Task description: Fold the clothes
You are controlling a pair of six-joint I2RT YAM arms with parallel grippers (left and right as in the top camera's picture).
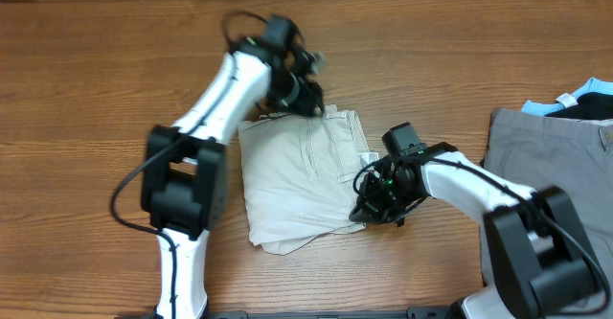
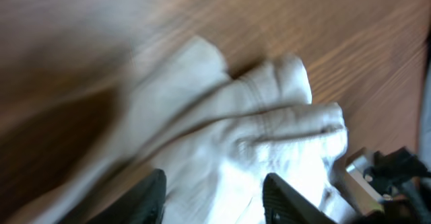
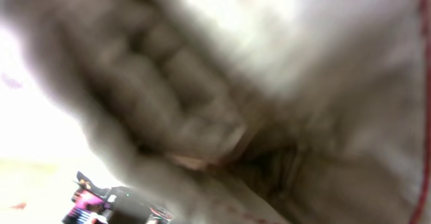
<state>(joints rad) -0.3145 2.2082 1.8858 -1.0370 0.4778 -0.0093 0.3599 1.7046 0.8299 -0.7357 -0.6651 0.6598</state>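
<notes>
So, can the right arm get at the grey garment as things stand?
Probably yes: the grey garment lies close beside that arm, nothing between them. The right gripper, though, is down at the shorts' edge, seemingly busy there.

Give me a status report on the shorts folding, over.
Left pincer open at far edge of shorts. Right pincer at their right edge, camera smothered in fabric, state unclear. Grey garment far right, apart from shorts.
</notes>
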